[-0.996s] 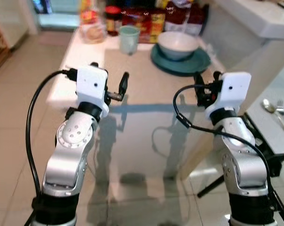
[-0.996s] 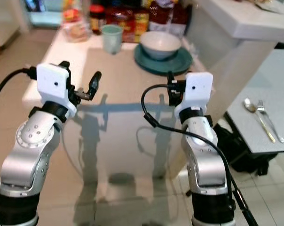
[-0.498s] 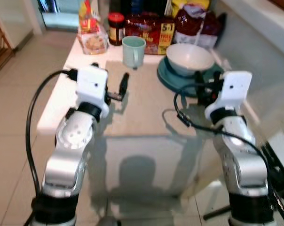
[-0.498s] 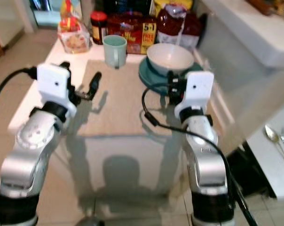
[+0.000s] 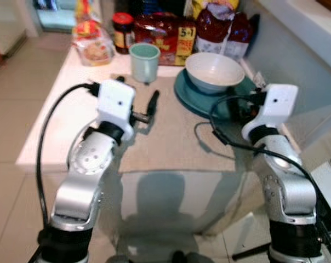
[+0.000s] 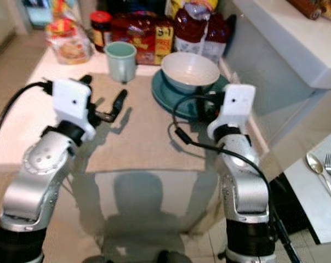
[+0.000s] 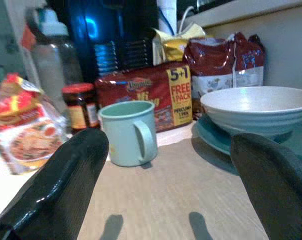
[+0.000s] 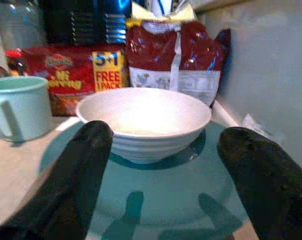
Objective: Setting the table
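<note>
A white bowl [image 5: 215, 70] sits on a teal plate [image 5: 190, 97] at the back right of a beige placemat [image 5: 171, 137]. A mint-green mug [image 5: 144, 61] stands upright at the mat's far edge. My left gripper [image 5: 149, 107] hovers open low over the mat, facing the mug [image 7: 128, 131], with nothing between its fingers [image 7: 56, 185]. My right gripper [image 5: 242, 107] is open at the plate's near right rim. It faces the bowl [image 8: 143, 120], and its fingers [image 8: 86, 175] are above the plate [image 8: 156, 192].
Food packets [image 5: 163, 35], a jar [image 5: 121, 32] and a bagged snack [image 5: 91, 46] line the back of the white table [image 5: 50, 131]. A grey wall [image 5: 297, 60] bounds the right side. A spoon and fork [image 6: 321, 171] lie on another surface at the lower right.
The view has closed in on the table and shifted. Both arms now reach over it, the left above the mat, the right at the plate's rim. Both grippers stay open.
</note>
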Robot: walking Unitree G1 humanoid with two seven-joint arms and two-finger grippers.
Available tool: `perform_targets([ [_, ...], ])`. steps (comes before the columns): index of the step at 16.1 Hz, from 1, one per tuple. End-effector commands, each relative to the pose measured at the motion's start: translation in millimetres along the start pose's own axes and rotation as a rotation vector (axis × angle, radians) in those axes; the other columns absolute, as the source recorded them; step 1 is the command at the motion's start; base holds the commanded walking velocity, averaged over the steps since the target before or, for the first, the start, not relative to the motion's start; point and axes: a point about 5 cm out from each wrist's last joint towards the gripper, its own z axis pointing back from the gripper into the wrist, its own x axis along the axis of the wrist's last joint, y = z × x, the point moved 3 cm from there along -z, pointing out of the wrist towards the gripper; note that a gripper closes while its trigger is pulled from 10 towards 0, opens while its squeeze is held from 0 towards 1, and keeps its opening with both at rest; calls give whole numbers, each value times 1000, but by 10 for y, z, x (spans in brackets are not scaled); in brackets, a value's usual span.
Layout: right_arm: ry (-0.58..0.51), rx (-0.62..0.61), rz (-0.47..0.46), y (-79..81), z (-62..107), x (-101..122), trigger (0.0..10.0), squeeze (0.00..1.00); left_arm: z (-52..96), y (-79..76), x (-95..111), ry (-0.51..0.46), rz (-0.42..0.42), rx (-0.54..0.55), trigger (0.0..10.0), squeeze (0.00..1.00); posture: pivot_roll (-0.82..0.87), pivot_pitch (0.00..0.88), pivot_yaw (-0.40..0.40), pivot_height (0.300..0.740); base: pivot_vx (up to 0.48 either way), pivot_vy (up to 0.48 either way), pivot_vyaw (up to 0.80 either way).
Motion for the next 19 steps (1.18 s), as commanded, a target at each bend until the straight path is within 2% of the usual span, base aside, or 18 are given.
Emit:
perform_targets([
  [1,-2,-18,-10,-70,-15,51,10000,1000,1,-71,74,-33,0,-36,10000,0,80,55,-83,740,0,0,0],
  [5,62,-31,-80,-132,-213,44,10000,1000,2,-153,94,-43,-13,-106,10000,0,82,47,-81,740,0,0,0],
  [7,94,-13,-143,-147,-387,70,10000,1000,11,-213,103,-47,-41,-162,10000,0,89,39,-81,740,0,0,0],
  [9,165,23,-242,-113,-671,104,10000,1000,6,-195,117,-56,-69,-171,10000,0,91,29,-82,740,0,0,0],
  [11,187,-18,-241,-137,-859,201,10000,1000,1,-181,143,-67,-86,-180,10000,0,98,24,-86,740,0,0,0],
  [13,185,-67,-220,-178,-946,273,10000,1000,7,-180,156,-74,-89,-188,10000,0,103,24,-88,740,0,0,0],
  [14,172,-92,-207,-200,-977,317,10000,737,15,-188,160,-78,-88,-197,10000,0,106,23,-88,740,0,0,0],
  [16,171,-136,-148,-250,-1006,357,10000,98,16,-188,156,-77,-89,-200,10000,0,106,24,-88,740,0,0,0],
  [17,181,-159,-127,-272,-1005,357,10000,0,12,-179,152,-75,-89,-197,10000,0,103,24,-84,740,0,0,0],
  [19,230,-195,-104,-332,-986,292,10000,0,5,-171,141,-70,-88,-194,10000,0,97,25,-79,740,0,0,0],
])
